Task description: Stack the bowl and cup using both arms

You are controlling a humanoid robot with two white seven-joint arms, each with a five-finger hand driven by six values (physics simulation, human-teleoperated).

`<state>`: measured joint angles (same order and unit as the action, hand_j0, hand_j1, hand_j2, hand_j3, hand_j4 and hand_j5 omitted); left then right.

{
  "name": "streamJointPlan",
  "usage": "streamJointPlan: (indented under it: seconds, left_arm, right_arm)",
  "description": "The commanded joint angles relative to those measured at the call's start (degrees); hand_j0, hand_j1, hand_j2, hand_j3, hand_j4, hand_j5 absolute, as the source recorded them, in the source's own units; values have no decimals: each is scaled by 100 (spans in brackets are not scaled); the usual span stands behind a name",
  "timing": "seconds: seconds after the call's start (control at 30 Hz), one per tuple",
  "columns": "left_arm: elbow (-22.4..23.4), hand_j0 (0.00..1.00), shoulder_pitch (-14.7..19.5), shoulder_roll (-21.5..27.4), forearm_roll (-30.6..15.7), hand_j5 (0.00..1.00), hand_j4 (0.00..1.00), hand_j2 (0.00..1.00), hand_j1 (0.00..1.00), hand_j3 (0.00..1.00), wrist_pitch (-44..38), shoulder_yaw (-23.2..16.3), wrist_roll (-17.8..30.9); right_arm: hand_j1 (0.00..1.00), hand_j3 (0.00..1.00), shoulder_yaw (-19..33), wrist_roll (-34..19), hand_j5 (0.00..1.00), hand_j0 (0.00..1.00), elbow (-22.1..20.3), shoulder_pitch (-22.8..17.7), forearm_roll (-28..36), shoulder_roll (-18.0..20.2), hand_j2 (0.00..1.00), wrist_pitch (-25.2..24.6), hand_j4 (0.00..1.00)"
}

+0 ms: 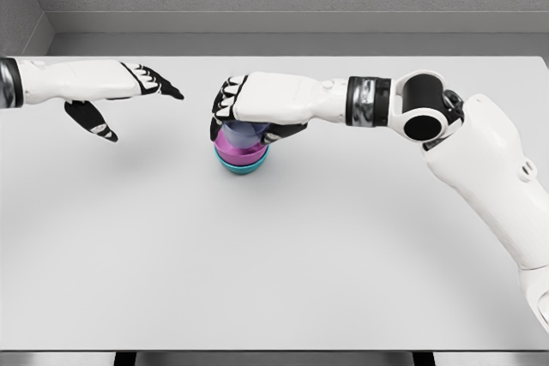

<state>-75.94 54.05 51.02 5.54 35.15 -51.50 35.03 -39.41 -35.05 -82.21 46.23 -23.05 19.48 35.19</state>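
A purple bowl (240, 148) sits nested in a teal bowl (242, 163) on the white table (274, 246), a little left of centre. A bluish-purple cup (246, 133) rests in the purple bowl, mostly hidden by my right hand (244, 122). That hand reaches in from the right and curls down over the cup, fingers wrapped around it. My left hand (129, 105) hovers at the left, apart from the stack, fingers spread and thumb hanging down, holding nothing.
The table's far edge meets a grey wall behind the stack. My right forearm and elbow (420, 113) stretch across the right half of the table.
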Motion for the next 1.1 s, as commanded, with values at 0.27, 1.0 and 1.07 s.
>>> streamJointPlan:
  seconds: [0.27, 1.0, 1.07]
  left_arm:
    - [-8, 100, 0, 4, -35, 100, 100, 100, 100, 100, -15, 17, -3]
    - [-26, 100, -9, 48, -44, 100, 100, 100, 100, 100, -15, 26, -3]
    - [-26, 100, -9, 57, -44, 100, 100, 100, 100, 100, -15, 26, -3]
  right_arm:
    - [62, 62, -32, 5, 62, 62, 91, 0, 29, -41, 62, -19, 62]
    - [62, 62, -128, 5, 62, 62, 232, -9, 29, -120, 62, -19, 62]
    - [62, 62, -128, 5, 62, 62, 241, -9, 29, -120, 62, -19, 62]
